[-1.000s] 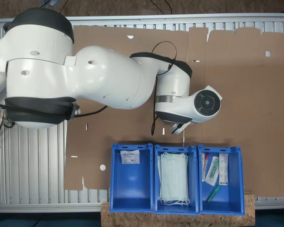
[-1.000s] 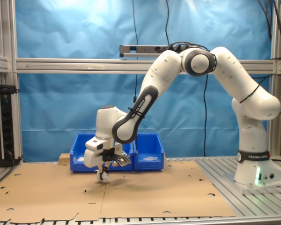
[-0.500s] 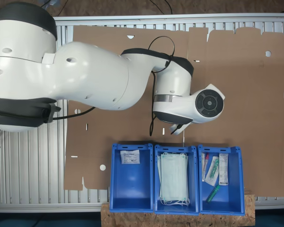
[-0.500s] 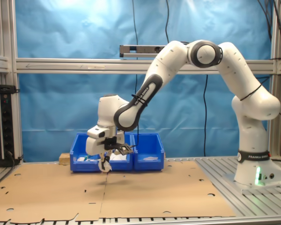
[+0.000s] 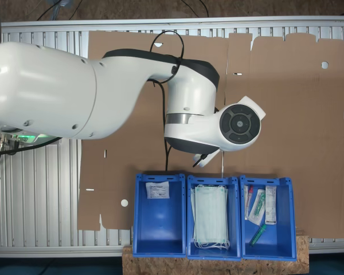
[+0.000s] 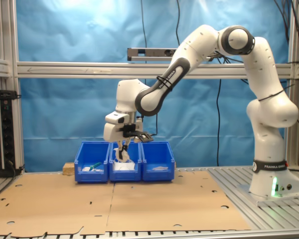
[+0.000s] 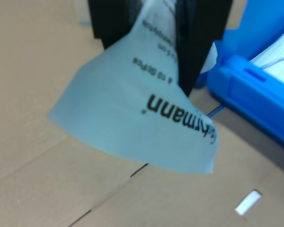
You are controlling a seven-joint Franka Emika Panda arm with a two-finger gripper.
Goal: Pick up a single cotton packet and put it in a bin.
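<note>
Reaching over a cardboard-covered table (image 5: 286,114), a large white robot arm (image 6: 249,99) holds its wrist just short of a row of three blue bins at the table's far edge. In the first exterior view, the bin (image 5: 158,239) at the first exterior view's left holds one white packet (image 5: 157,190); the middle one (image 5: 188,220) holds green masks (image 5: 210,217); the third (image 5: 289,220) holds syringes and tubes. The gripper (image 7: 157,47) is clamped on the cotton packet (image 7: 132,118), which hangs clear of the table, beside a bin's rim. Picking up looks done; carrying it over a bin and letting go remain.
</note>
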